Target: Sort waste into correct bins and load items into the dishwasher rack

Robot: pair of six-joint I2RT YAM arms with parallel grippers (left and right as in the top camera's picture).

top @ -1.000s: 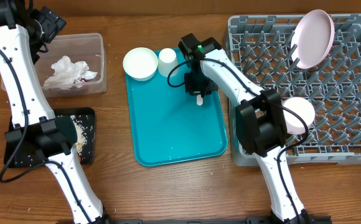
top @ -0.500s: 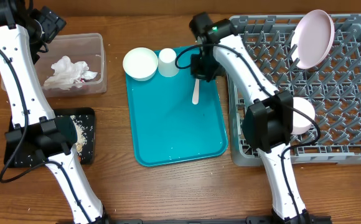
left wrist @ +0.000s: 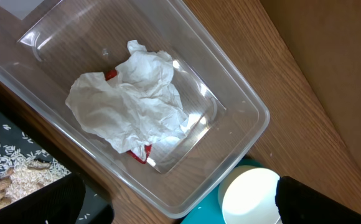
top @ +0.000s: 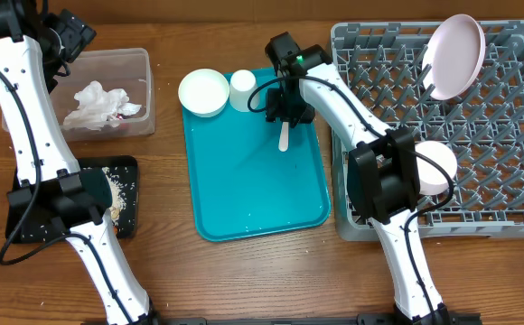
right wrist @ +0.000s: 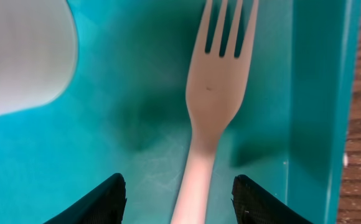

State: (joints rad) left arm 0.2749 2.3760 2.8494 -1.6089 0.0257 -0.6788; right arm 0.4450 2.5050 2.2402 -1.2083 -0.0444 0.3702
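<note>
A white plastic fork (right wrist: 215, 93) lies flat on the teal tray (top: 253, 199), its handle between the spread fingers of my right gripper (right wrist: 180, 202), which is open and not touching it. From overhead, the right gripper (top: 285, 110) hovers over the fork (top: 283, 138). A small white bowl (top: 203, 92) and a white cup (top: 242, 83) stand at the tray's far end. The pink plate (top: 454, 54) and another bowl (top: 434, 167) sit in the grey dishwasher rack (top: 497, 208). My left gripper (left wrist: 180, 208) is open and empty above the clear tub (left wrist: 243, 106), which holds crumpled napkins (left wrist: 131, 102).
A black tray (top: 126, 171) with rice and scraps lies at the left front. A red wrapper (left wrist: 140, 154) peeks from under the napkins. The rack stands close to the teal tray's right edge. The white bowl (left wrist: 250, 196) shows beside the tub's corner.
My right gripper, shut on the fork a second ago, has opened. The fork now lies on the teal tray, and the gripper has shifted slightly toward the tray's far end above it. The left arm is unmoved.
</note>
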